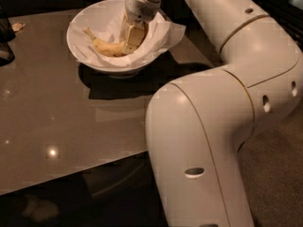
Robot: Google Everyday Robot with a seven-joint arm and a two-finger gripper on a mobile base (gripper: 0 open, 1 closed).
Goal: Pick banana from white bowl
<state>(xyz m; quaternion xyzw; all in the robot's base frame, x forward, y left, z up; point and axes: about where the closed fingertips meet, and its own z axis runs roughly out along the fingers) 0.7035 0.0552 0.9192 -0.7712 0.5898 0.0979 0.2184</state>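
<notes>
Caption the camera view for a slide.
End effector down inside the white bowl, at the right end of the banana.

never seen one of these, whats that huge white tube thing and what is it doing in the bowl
The big white jointed tube is a robot arm. A single camera sees it close up, looking down along it; where that camera is mounted cannot be told. At the arm's far end is its claw, the part that grabs things. The claw is lowered into a white bowl, which stands on a glossy brown table. The bowl is lined with crumpled white paper, and the claw is lifting a yellow banana off that paper. The claw is at the banana's end on the right of the picture. It has gripped the banana.
</notes>
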